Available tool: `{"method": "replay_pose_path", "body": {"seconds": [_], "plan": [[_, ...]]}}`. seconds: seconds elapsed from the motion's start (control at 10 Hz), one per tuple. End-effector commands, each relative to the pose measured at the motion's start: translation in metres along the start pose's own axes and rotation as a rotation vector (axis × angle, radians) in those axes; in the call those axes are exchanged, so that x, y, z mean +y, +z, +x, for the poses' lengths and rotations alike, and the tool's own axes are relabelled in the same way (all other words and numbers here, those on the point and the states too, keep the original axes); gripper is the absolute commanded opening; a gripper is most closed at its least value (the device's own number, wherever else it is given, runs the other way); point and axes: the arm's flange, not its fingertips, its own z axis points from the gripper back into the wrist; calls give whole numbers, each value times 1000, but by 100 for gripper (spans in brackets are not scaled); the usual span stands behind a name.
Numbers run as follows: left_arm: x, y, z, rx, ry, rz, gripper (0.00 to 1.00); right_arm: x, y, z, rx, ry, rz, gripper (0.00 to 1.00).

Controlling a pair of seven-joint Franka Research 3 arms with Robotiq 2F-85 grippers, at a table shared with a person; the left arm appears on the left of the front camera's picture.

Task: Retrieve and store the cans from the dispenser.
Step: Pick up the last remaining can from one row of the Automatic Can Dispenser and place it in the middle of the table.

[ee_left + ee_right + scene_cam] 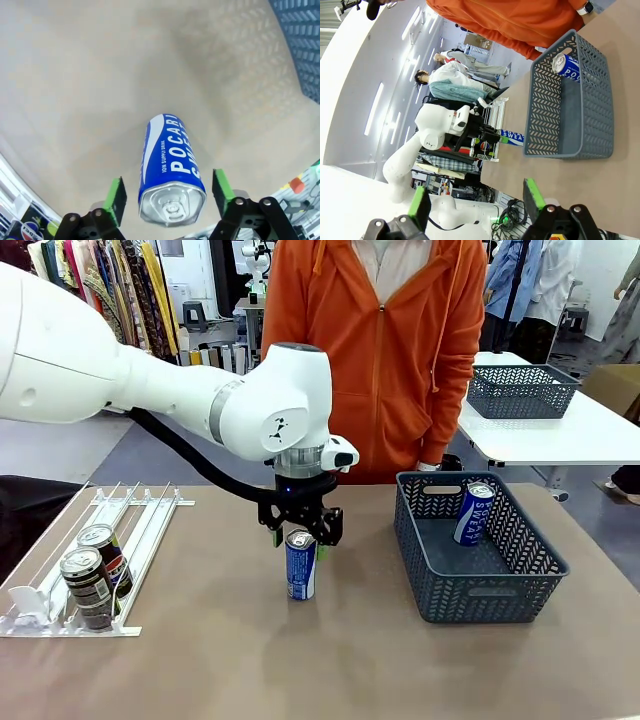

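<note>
A blue can (pixel 301 568) with white lettering stands upright on the brown table between the dispenser and the basket. My left gripper (pixel 300 533) hangs straight over it, jaws open around its silver top. In the left wrist view this can (pixel 170 160) sits between the green pads (pixel 116 200), with a gap on each side. The white dispenser (pixel 140 515) lies at the table's left and holds two dark cans (pixel 95 570) at its near end. Another blue can (pixel 474 512) leans inside the dark basket (pixel 480 595). My right gripper (pixel 476 205) is open, holding nothing, well back from the basket (pixel 545 115).
A person in an orange hoodie (pixel 375 350) stands at the far edge, right behind the left gripper. A second dark basket (pixel 520 390) sits on a white table at the back right. Bare tabletop lies in front of the can and the basket.
</note>
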Motion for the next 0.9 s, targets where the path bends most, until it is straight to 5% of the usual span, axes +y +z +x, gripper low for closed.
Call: {"method": "replay_pose_path", "body": {"seconds": [0.0,0.2,0.4,0.8], "plan": [[12,29,-27,-106,38,25,100,3,-1,4,-17,25,20,100],[47,89,-81,-28,-65,-182,100,3,-1,4,-17,25,20,100],[110,137,-137,-99,-105,-409,100,3,-1,4,-17,25,20,100],[302,168,-244,-380,360,-673,100,3,-1,4,-17,25,20,100]]}}
